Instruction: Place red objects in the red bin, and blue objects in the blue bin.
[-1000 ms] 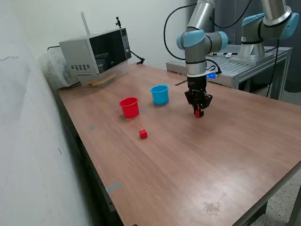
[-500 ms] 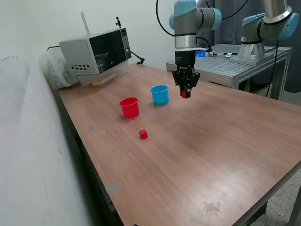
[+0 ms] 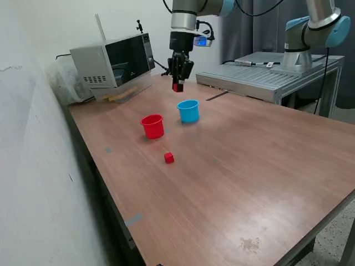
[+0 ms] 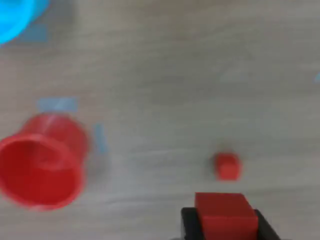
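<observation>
My gripper is shut on a small red cube and holds it high above the table, in front of the light blue cup. In the wrist view the held cube sits between the dark fingers. The red cup stands upright to the exterior view's left of the blue cup and also shows in the wrist view. A second red cube lies on the table in front of the red cup and shows in the wrist view. No dark blue cubes are in view.
A microwave stands at the back left of the wooden table. A second robot arm on a metal bench is at the back right. Small blue tape marks are on the tabletop.
My gripper has risen from near the table and moved toward the exterior view's left, carrying the red cube past the blue cup. The cups and loose cube have not moved.
</observation>
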Robot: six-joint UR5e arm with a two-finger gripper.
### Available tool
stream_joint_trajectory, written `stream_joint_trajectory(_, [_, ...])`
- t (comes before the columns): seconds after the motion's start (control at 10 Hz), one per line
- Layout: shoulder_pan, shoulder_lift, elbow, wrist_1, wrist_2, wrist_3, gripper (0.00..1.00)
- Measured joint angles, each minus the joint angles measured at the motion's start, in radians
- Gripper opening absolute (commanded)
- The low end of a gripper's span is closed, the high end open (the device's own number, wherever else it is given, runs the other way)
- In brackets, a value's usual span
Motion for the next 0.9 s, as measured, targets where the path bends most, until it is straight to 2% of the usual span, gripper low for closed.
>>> stream_joint_trajectory(0.4, [-0.093,0.097,-0.108,0.007,-0.027,-0.012,0.00])
stream_joint_trajectory(0.9, [-0.135,0.153,-0.132,0.007,-0.034,-0.015,0.00])
